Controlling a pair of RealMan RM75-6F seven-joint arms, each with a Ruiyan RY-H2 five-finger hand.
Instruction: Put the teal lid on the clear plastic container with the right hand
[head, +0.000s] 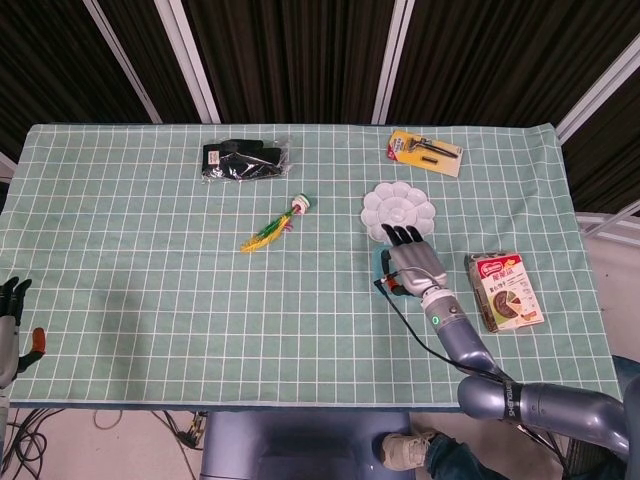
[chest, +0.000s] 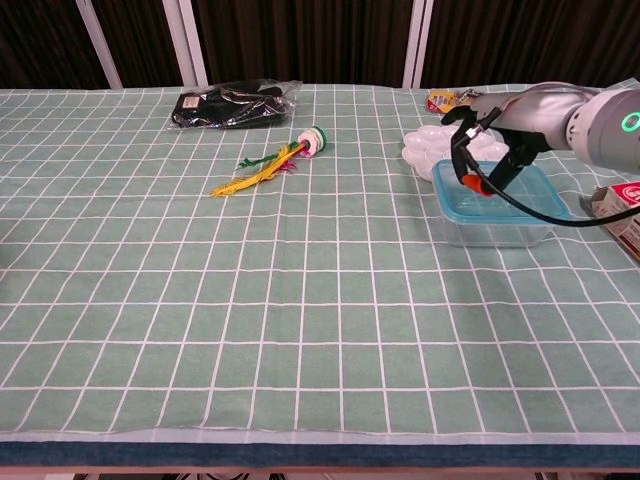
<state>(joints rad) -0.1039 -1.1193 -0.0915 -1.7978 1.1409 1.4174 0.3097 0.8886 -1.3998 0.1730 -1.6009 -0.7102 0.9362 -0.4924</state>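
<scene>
Left robot hand (head: 12, 300) hovered at far left edge of the counter (head: 150, 290), over the cloth, fingers up, holding nothing as far as visible; not seen in chest view.

Teal lid (chest: 497, 190) lay on the clear plastic container (chest: 492, 222), looking seated & level in chest view. Far corners were partly hidden, so cannot confirm it was snapped all round.

Right robot hand (chest: 490, 140) hovered just above the lid's far-left part w/ fingers loosely curled, gripping nothing, apart from the lid. Its black cable hung down close to the lid rim.

Risks, as I judged:
- Cable could snag the rim on lift-off and drag the lid or box askew.
- If a corner wasn't pressed home, the lid could pop.
- White paint palette (chest: 432, 145) sat just beside the container; a sideways pull-out could knock it.
</scene>
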